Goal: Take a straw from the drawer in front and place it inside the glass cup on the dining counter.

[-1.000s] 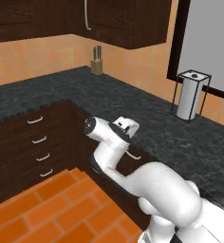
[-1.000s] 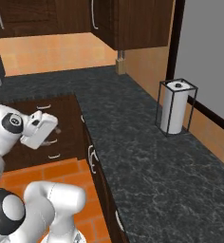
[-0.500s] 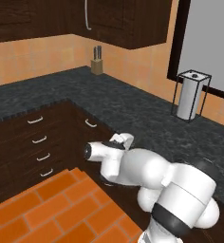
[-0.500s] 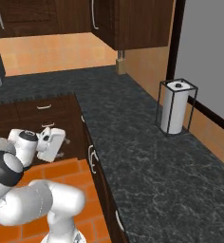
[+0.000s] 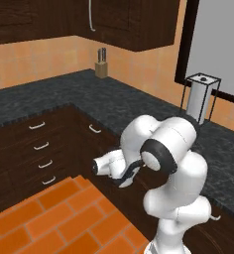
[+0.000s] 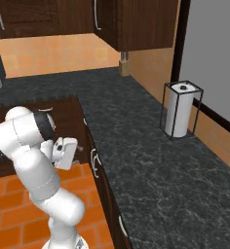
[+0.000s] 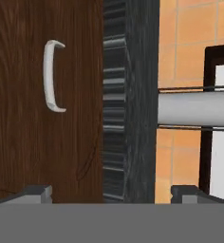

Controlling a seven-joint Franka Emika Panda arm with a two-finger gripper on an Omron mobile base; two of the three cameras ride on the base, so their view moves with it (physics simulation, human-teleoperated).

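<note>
My gripper [image 7: 111, 192] is open, its two dark fingertips [image 7: 35, 192] spread wide with nothing between them. It faces a dark wood drawer front [image 7: 33, 137] with a white handle [image 7: 52, 76] and stands a short way off from it. In the left base view the gripper [image 5: 128, 177] hangs low under the folded arm, below the counter edge and beside the drawer handle [image 5: 94, 129]. In the right base view the gripper [image 6: 77, 155] sits just left of the handle [image 6: 93, 158]. The straw, the glass cup and the dining counter are out of view.
A black speckled counter [image 5: 139, 106] tops the corner cabinets. On it stand a paper towel roll in a wire holder [image 5: 201, 96] [image 6: 180, 109] and a knife block [image 5: 102, 68]. A stack of drawers [image 5: 39, 146] lies to the left, over an orange tiled floor [image 5: 54, 218].
The arm has folded down and the hand has dropped from counter height to drawer level, turning to face the drawer front. The jaws have stayed open.
</note>
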